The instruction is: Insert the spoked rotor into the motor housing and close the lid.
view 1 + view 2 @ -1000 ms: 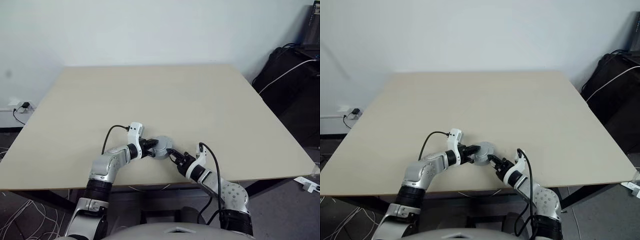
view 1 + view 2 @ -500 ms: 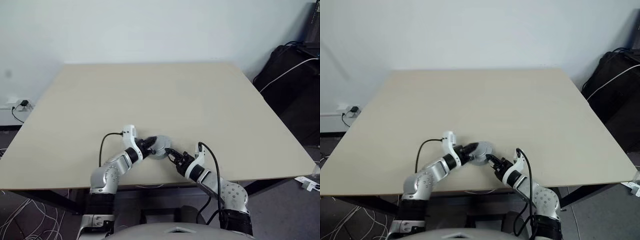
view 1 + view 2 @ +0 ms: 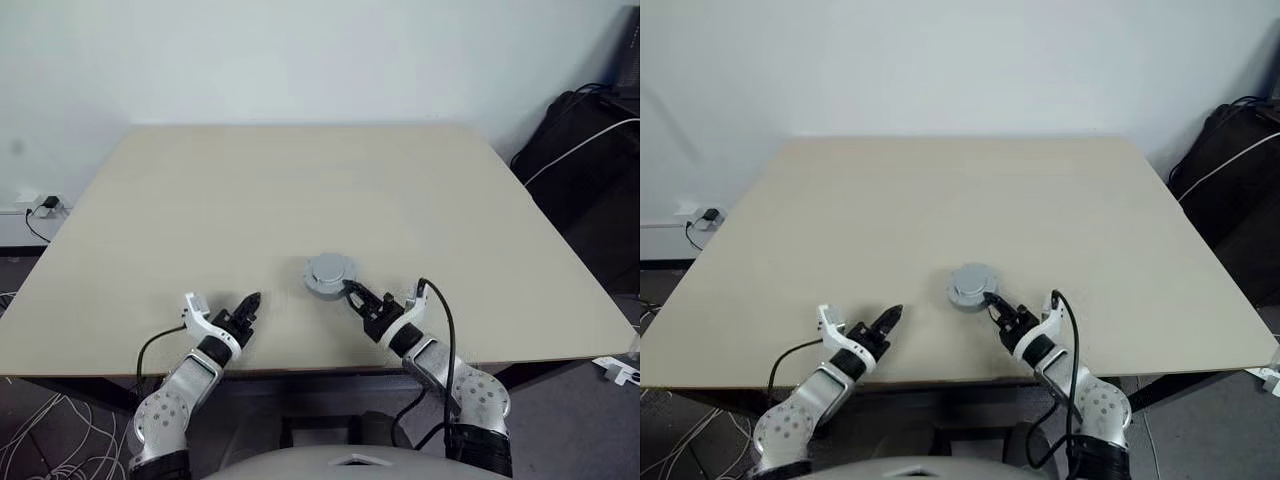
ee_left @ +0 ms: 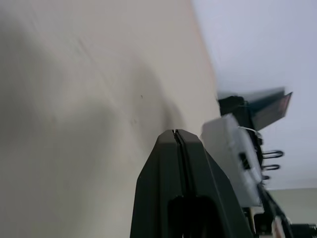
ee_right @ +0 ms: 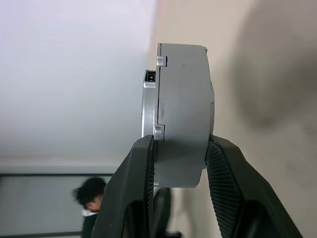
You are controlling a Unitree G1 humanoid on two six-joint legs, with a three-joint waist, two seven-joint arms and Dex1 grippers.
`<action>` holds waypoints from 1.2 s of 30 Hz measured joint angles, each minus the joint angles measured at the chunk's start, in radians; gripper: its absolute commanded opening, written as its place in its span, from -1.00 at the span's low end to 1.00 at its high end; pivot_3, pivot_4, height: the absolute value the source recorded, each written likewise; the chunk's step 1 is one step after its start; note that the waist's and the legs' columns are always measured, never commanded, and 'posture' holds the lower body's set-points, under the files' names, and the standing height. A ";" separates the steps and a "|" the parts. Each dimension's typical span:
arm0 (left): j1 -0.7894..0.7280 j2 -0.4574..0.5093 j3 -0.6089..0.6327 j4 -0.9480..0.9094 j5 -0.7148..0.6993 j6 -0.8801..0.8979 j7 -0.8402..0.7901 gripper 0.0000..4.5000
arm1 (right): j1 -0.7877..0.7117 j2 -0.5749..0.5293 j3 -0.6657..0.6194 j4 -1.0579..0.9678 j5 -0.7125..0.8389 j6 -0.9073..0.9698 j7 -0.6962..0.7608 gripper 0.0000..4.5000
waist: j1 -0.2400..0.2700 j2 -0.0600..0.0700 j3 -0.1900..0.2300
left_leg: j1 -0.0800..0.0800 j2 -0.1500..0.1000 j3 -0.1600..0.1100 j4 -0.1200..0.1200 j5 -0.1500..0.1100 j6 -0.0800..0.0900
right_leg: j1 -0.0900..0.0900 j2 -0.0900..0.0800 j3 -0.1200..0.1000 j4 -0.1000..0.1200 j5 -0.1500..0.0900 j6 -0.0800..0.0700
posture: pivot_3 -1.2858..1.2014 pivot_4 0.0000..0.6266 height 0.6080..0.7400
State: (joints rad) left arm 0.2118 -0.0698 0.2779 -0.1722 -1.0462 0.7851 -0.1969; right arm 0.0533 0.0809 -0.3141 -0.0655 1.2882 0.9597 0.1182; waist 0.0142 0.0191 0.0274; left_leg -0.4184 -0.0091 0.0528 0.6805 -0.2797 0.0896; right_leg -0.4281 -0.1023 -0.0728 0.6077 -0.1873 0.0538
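Motor housing (image 3: 329, 273): we saw it lidded, near the table's (image 3: 300, 190) front edge.
Right gripper (image 3: 351, 292): pinched the housing's edge.
Left gripper (image 3: 250, 302): fingers pressed together, near that front edge, apart.

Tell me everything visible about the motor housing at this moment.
The motor housing is a small round grey puck, matte like cast metal or plastic, with its lid seated on top: a plain grey disc with a raised centre. A seam line and small notched tabs run around its side wall. It sits above the beige table, near the front edge, close to level. The right pincer clamps it top and bottom at its near rim. The left pincer is shut and apart from it.
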 measured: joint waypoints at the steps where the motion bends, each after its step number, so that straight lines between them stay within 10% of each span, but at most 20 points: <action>1: 0.004 0.001 -0.014 -0.002 -0.027 0.002 0.000 -0.82 | 0.000 0.000 0.002 -0.008 0.013 0.000 -0.007 -0.47 | 0.000 0.000 0.000 | 0.000 0.000 0.000 0.000 0.000 0.000 | 0.000 0.001 0.000 0.000 0.000 0.000 | 0.03 -1.00 1.00; 14: 0.007 0.006 -0.176 -0.002 -0.273 0.000 -0.023 1.00 | 0.007 -0.005 0.072 -0.062 0.087 0.004 -0.061 -0.47 | -0.002 0.001 0.000 | 0.001 0.001 0.002 0.000 0.000 0.000 | 0.000 0.005 0.004 0.000 0.002 -0.003 | 0.03 -1.00 1.00; 33: 0.011 0.007 -0.254 0.039 -0.334 -0.117 -0.021 1.00 | 0.056 -0.082 0.161 -0.112 0.204 0.056 -0.135 -0.47 | -0.002 0.001 0.000 | 0.002 0.001 0.004 0.002 0.000 0.000 | 0.001 0.005 0.006 0.001 0.001 -0.001 | 0.03 -1.00 1.00; 36: 0.011 0.007 -0.259 0.050 -0.342 -0.118 -0.020 0.74 | 0.064 -0.092 0.170 -0.113 0.213 0.053 -0.140 -0.47 | -0.002 0.001 0.000 | 0.002 0.001 0.004 0.002 0.002 0.003 | 0.001 0.006 0.006 0.001 0.001 -0.001 | 0.03 -1.00 1.00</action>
State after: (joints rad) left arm 0.2229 -0.0630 0.0188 -0.1225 -1.3878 0.6672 -0.2168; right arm 0.1174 -0.0110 -0.1439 -0.1783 1.5010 1.0128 -0.0217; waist 0.0123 0.0200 0.0277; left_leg -0.4164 -0.0081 0.0566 0.6823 -0.2781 0.0924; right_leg -0.4271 -0.0965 -0.0670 0.6086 -0.1863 0.0524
